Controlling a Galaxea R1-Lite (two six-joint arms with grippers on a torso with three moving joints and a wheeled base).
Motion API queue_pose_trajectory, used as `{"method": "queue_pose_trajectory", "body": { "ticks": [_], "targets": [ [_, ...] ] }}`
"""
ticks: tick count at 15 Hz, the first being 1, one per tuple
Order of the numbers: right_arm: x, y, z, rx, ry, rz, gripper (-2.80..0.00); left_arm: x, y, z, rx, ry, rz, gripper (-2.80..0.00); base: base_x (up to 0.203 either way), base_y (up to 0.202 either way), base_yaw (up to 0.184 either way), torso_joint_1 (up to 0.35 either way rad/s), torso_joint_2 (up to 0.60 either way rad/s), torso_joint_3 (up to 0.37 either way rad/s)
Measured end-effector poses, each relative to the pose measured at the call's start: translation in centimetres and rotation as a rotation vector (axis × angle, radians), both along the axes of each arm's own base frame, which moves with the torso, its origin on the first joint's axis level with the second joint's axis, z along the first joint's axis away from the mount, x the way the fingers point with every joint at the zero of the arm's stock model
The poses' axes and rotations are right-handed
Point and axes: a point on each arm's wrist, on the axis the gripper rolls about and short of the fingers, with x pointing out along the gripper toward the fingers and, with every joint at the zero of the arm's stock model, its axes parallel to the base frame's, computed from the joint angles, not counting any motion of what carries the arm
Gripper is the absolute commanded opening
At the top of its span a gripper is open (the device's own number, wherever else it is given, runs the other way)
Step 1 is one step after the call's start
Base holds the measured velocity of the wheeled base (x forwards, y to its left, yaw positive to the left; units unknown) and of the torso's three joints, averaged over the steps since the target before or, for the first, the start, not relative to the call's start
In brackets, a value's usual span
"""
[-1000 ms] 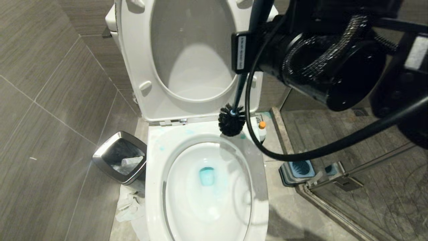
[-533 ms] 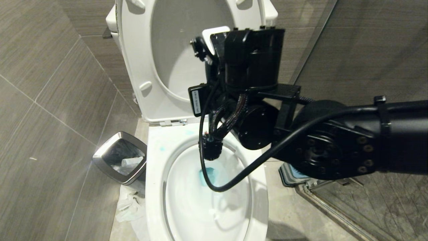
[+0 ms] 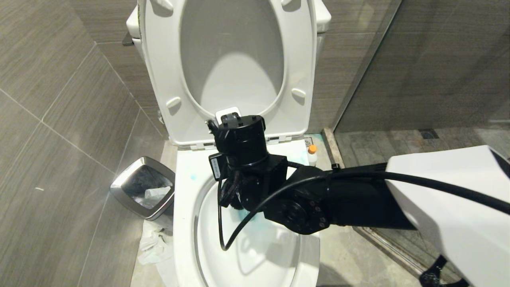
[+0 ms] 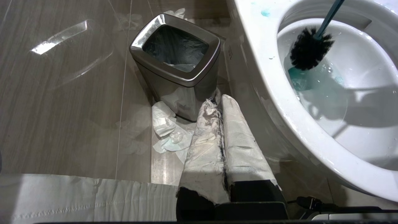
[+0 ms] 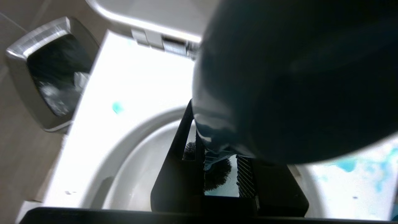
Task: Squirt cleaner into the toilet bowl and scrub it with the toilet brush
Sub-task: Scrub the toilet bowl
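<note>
You face grey floor tiles (image 3: 59, 167) and a tiled wall, with a glass shower screen (image 3: 418, 67) to the right. The toilet (image 3: 187, 223) stands in the middle, its seat (image 3: 163, 79) raised at the far end; a steel bin (image 4: 175, 63) sits left of it. Your right gripper (image 5: 217, 174) hangs over the bowl, jaws narrow and clamped on the brush (image 4: 309, 48). The handle slopes up and away; the head points down into the far part of the bowl, just above the teal water. Your left gripper (image 4: 222, 130) is parked low beside the bin, jaws closed. The cleaner (image 3: 312, 154) stands at the far right of the toilet.
</note>
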Motion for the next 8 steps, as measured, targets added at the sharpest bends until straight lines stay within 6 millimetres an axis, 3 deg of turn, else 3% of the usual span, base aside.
{"method": "queue_pose_trajectory", "body": {
  "ticks": [4,8],
  "targets": [
    [2.7,0.2,-4.1,-0.044,0.045,-0.044,-2.80,0.0,0.0,0.0,0.000,0.000,-0.001,-2.80,0.000,0.000,0.000,0.000,0.00,0.000],
    [4.0,0.4,-7.3,-0.076,0.087,-0.069,-2.80,0.0,0.0,0.0,0.000,0.000,0.000,-2.80,0.000,0.000,0.000,0.000,0.00,0.000]
  ]
}}
